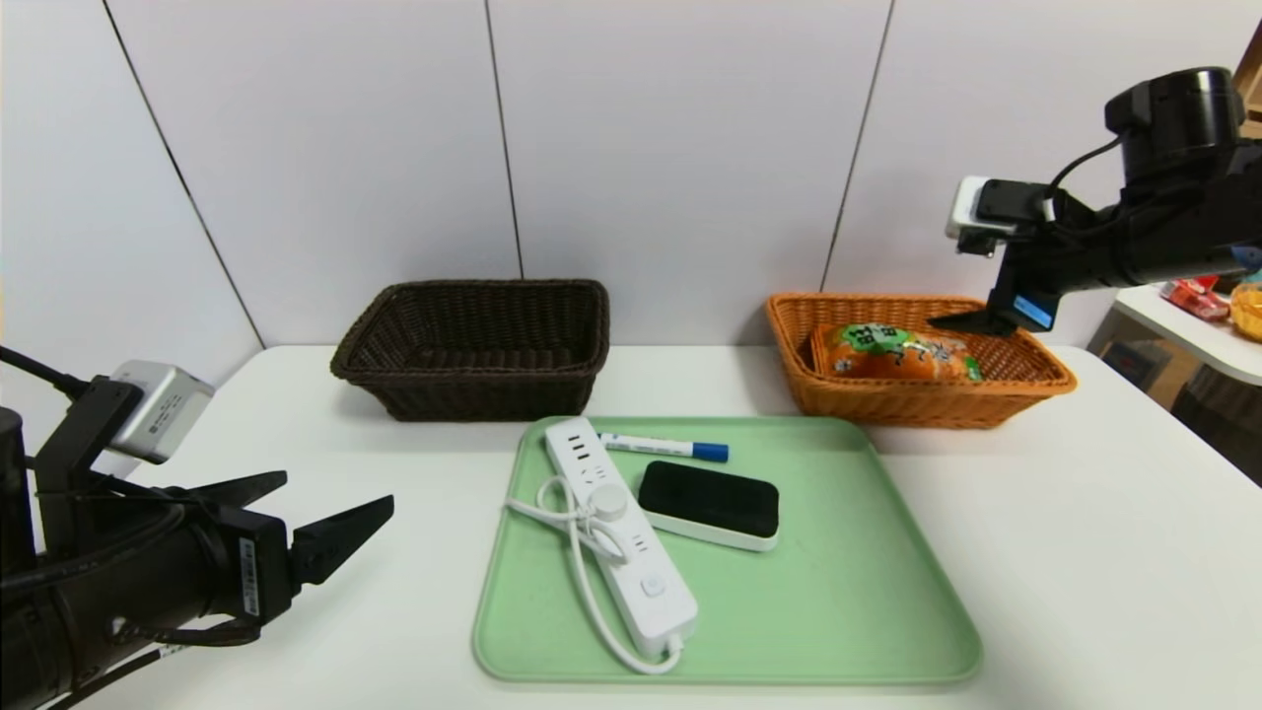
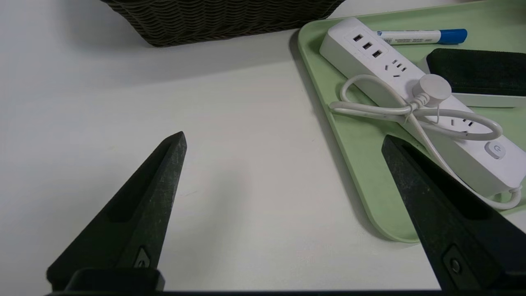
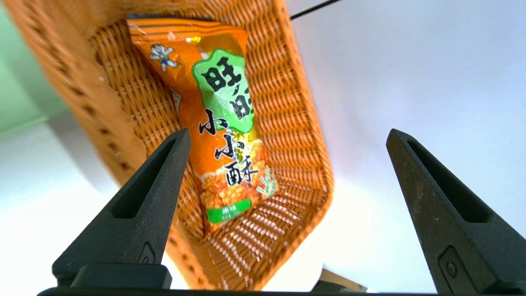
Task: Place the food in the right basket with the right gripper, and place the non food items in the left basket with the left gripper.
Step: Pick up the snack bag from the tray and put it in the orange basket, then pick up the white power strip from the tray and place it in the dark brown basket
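Well, L basket cut off in L wrist view.

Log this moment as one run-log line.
right end effector: open, above orange basket | snack: in basket | left end effector: open, left of tray | strip, eraser, marker: on tray

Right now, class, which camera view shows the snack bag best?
The right wrist view: the bag lies nearly full length, its lettering large. The head view shows it smaller, inside the orange basket. The left wrist view misses it.
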Controlling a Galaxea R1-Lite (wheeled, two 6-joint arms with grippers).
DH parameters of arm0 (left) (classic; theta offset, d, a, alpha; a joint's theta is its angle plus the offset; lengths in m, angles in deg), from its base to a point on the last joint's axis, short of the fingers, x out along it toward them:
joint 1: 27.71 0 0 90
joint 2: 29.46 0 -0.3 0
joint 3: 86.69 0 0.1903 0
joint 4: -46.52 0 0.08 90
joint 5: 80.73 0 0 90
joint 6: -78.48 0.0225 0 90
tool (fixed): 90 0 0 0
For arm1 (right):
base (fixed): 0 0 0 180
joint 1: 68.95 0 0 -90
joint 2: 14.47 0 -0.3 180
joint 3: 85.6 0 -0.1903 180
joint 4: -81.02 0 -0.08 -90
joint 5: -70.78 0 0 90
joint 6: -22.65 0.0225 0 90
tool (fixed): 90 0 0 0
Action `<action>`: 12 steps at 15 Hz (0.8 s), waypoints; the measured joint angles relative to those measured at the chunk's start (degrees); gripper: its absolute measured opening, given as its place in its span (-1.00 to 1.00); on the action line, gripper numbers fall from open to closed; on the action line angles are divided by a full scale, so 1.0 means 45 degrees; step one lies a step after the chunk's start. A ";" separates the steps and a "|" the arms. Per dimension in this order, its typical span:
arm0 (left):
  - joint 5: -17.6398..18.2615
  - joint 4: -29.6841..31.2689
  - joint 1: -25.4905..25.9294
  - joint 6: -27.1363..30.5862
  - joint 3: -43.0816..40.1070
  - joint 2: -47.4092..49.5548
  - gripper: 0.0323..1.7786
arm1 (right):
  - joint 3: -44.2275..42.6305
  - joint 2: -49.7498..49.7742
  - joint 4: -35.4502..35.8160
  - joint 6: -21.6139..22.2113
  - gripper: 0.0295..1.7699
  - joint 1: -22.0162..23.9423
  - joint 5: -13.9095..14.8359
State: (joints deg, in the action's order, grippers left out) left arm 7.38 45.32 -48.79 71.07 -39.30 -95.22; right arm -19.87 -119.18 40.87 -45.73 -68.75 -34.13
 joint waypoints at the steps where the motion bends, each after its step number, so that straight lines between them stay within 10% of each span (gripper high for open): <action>1: 0.0000 0.0005 -0.0005 0.0000 -0.0011 0.0000 0.90 | 0.0222 0.0496 0.0000 0.0098 0.86 -0.0070 0.0005; 7: -0.0019 0.0000 -0.0005 0.0005 -0.0098 0.0041 0.90 | 0.0748 0.3332 0.0019 0.2094 0.90 -0.1057 0.0694; 12: -0.0019 0.0000 -0.0005 0.0008 -0.0108 0.0133 0.90 | 0.0756 0.4348 0.0062 0.5732 0.91 -0.1349 0.0729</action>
State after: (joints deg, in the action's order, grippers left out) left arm 7.30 45.32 -48.81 71.10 -39.78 -94.62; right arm -16.47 -99.61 41.15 -19.93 -74.82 -30.85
